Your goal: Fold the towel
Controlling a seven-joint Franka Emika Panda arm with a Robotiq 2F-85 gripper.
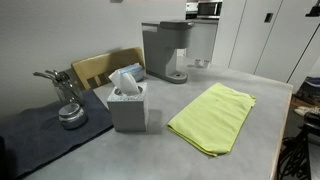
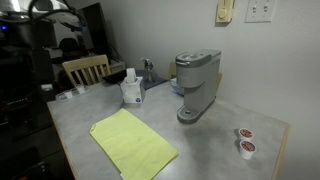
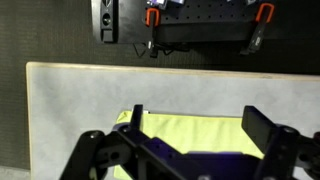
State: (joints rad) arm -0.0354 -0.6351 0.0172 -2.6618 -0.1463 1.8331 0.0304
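A yellow-green towel point(image 1: 213, 118) lies flat on the grey table, and shows in both exterior views point(image 2: 132, 145). In the wrist view its near edge fills the space under the jaws point(image 3: 195, 128). My gripper point(image 3: 197, 125) is open and empty, its two dark fingers spread wide, held above the towel without touching it. In an exterior view the dark arm point(image 2: 40, 30) shows at the top left, and the jaws are faintly visible below it.
A grey tissue box point(image 1: 128, 105) and a grey coffee maker point(image 1: 165, 50) stand behind the towel. Two coffee pods point(image 2: 245, 140) lie near a table corner. A metal object point(image 1: 68, 100) sits on a dark mat point(image 1: 40, 135). A wooden chair point(image 1: 100, 68) stands beyond the table.
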